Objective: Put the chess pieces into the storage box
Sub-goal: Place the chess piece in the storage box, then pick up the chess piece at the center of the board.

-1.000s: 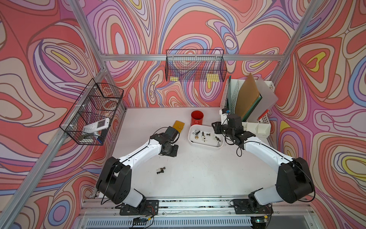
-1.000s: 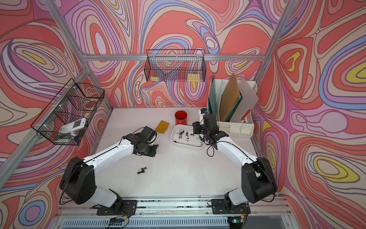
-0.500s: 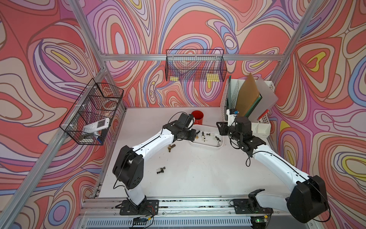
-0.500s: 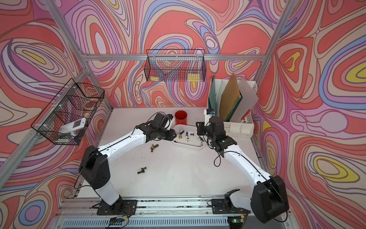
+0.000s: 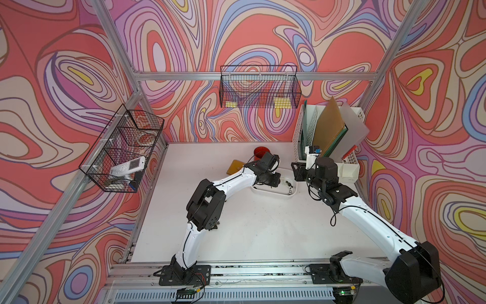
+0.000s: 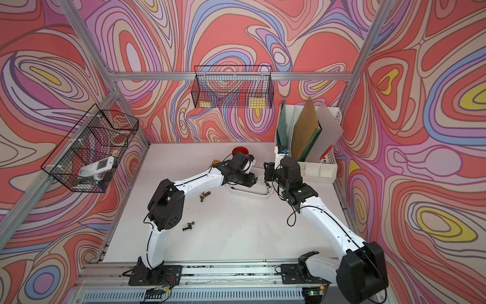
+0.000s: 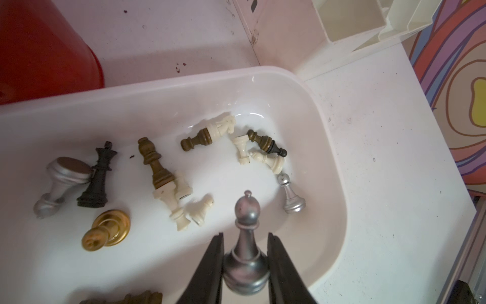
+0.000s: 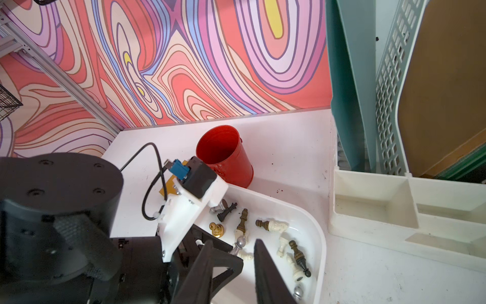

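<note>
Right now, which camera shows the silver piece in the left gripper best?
The left wrist view: it shows the silver piece close and whole, clamped in the left gripper above the box. The right wrist view shows only its head. In both top views it cannot be made out.

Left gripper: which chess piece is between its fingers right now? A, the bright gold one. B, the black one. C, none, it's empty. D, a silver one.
D: in the left wrist view a silver piece sits between the left gripper's fingers over the box, while the gold piece and the black piece lie inside it.
</note>
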`<state>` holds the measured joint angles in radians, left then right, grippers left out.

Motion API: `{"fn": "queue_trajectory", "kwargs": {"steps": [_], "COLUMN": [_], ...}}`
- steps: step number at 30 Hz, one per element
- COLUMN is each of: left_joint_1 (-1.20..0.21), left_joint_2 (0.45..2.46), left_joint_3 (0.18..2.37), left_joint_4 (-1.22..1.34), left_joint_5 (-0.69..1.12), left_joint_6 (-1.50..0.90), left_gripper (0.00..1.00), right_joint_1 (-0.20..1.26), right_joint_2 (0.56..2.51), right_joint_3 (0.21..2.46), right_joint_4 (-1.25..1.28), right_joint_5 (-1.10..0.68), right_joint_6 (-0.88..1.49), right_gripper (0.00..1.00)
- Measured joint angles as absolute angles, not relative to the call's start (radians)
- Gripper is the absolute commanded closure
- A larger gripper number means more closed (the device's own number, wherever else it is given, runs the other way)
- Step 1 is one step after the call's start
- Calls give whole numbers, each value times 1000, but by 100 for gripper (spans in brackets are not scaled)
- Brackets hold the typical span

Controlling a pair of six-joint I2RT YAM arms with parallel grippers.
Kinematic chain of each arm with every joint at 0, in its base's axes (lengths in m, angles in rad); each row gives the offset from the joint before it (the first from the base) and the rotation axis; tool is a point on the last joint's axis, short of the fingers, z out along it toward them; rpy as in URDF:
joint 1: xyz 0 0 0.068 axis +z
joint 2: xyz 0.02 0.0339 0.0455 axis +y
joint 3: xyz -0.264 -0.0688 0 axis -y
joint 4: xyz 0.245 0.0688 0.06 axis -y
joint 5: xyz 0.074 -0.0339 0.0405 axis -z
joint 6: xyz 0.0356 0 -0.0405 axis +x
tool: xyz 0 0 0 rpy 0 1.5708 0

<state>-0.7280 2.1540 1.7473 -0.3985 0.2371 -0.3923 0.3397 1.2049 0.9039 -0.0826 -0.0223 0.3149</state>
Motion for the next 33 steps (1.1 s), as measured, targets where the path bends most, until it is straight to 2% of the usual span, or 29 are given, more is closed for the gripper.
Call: {"fn": "queue_trajectory", "kwargs": {"steps": [10,15,24,33], "left_joint_1": [-728,-728,-728,-701], "left_joint_2": [2083,1970,1660,1338], "left_joint_3": [1705,1642,1373,1131], "left_joint_4": [-403,-409,-541,-804], "left_joint_5": [194,162,7,-126], "left_joint_6": [-368,-363,-416,-523], "left_gripper": [55,57,57,57], "right_joint_1": [340,352,538,680], "right_joint_2": [1240,1245,1336,1562], "right_joint_3": [937,964,1017,1058], "right_joint_4": [-128,-152,-158,-64], "right_joint_5": [-74,-102,-210,-304], "right_joint_6": [308,306,202,154], "right_gripper": [71,71,71,71]}}
